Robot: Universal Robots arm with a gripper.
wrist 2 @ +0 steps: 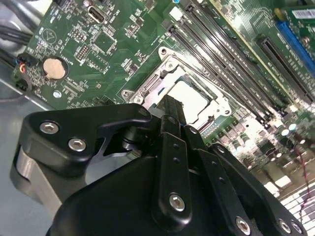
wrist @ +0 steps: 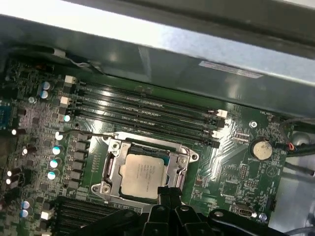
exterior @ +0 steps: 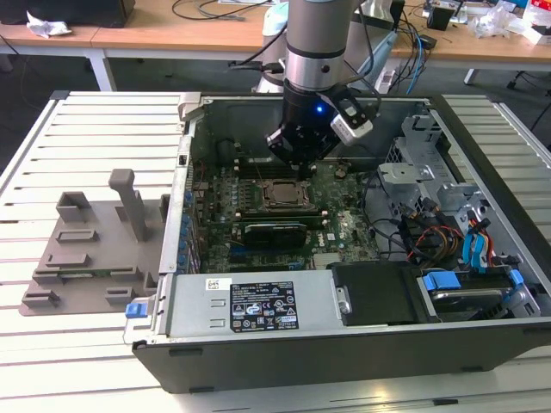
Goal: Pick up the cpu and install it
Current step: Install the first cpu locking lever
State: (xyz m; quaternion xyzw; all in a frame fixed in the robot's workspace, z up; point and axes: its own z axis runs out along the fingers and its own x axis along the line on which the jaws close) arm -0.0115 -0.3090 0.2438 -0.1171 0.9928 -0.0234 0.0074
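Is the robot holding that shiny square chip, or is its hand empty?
Nothing looks held. The cpu lies flat in the socket frame, and the gripper hangs just above its edge.

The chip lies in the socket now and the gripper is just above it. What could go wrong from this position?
1. The gripper hangs at one edge of the cpu; a sideways or downward slip might shift the chip or bend socket contacts.
2. The socket frame looks open, so the chip may be unclamped and easy to knock.
3. The memory slots run close beside the socket; a wide motion could strike them.
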